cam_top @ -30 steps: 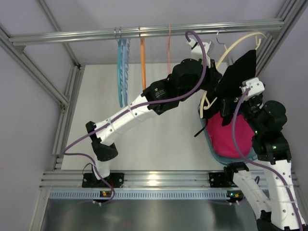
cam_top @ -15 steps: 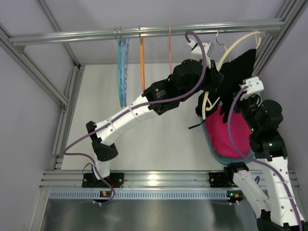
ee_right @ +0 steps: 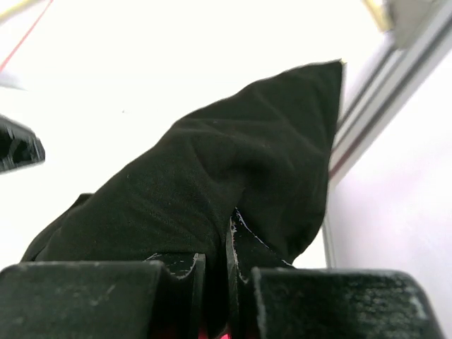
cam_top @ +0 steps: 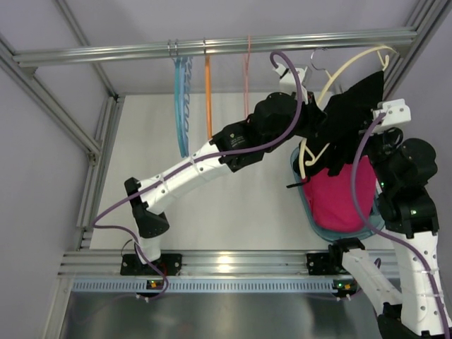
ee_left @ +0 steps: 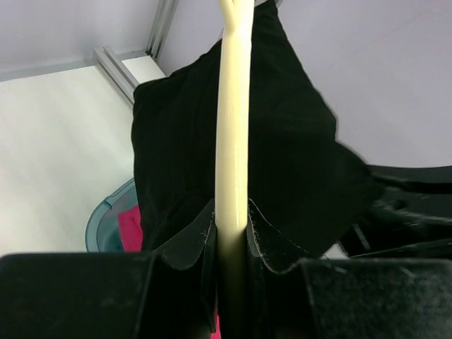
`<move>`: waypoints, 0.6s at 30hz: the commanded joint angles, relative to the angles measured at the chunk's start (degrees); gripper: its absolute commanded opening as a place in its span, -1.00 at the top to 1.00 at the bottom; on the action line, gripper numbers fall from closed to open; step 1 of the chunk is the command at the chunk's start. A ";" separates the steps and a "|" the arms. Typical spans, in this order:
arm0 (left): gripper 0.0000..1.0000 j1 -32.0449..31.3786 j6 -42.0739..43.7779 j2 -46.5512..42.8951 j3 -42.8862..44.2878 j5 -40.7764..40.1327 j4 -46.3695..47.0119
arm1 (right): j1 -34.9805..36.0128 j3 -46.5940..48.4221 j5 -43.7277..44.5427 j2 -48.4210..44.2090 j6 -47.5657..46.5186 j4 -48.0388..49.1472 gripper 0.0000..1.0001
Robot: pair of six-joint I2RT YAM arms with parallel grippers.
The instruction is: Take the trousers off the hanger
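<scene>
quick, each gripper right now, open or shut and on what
Left gripper: closed on the hanger.
Right gripper: closed on the trousers.

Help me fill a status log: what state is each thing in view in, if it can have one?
Thin cream plastic hanger: clamped in the left gripper.
Black fabric trousers: draped on the hanger, pinched by the right gripper.
Left gripper: shut on the hanger.
Right gripper: shut on the trousers.
Teal plastic bin: holds a magenta-pink cloth.
Light-blue hangers and orange hanger: hanging bare from the metal rail.
</scene>
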 commanded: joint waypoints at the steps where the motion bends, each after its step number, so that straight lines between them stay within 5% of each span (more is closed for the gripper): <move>1: 1.00 -0.75 1.36 -4.91 -0.91 -0.76 7.12 | -0.94 6.94 3.84 -0.22 1.62 4.73 1.00; 18: 1.00 -0.75 2.07 -6.49 -13.30 -2.95 7.12 | -0.94 19.95 13.77 3.47 3.55 9.04 1.00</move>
